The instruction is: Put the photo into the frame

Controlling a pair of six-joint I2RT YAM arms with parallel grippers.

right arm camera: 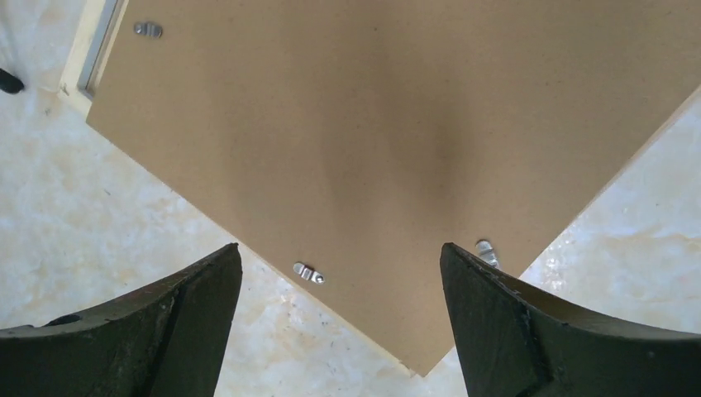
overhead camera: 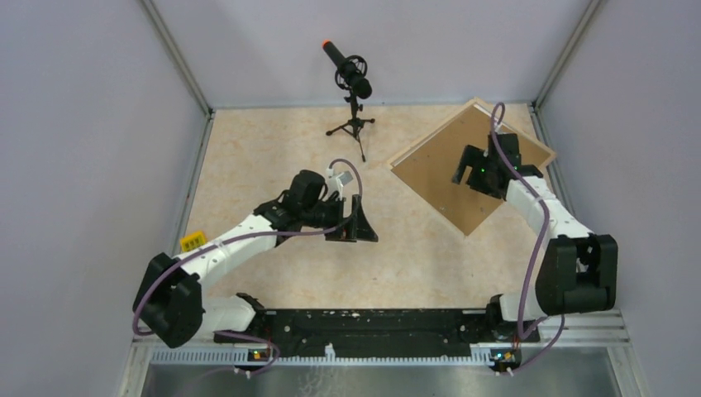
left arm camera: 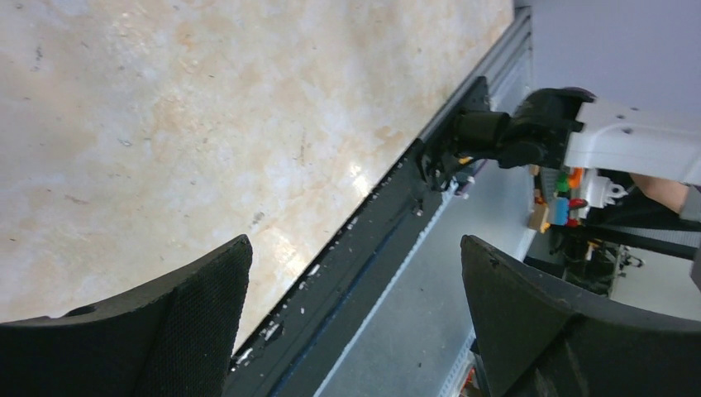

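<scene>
The frame lies face down at the back right, and only its pale wood edge (overhead camera: 430,126) shows around the brown backing board (overhead camera: 442,174) that covers it. In the right wrist view the pale edge (right arm camera: 81,66) shows at the top left beside the board (right arm camera: 397,124), which carries small metal clips (right arm camera: 308,272). The photo is not in view. My right gripper (overhead camera: 473,172) hovers open and empty over the board's near corner (right arm camera: 340,252). My left gripper (overhead camera: 354,236) is open and empty above the bare table middle (left arm camera: 355,248).
A black microphone on a small tripod (overhead camera: 354,83) stands at the back centre. A yellow tag (overhead camera: 193,241) lies by the left arm. A black rail (overhead camera: 372,322) runs along the near edge. Grey walls close in both sides.
</scene>
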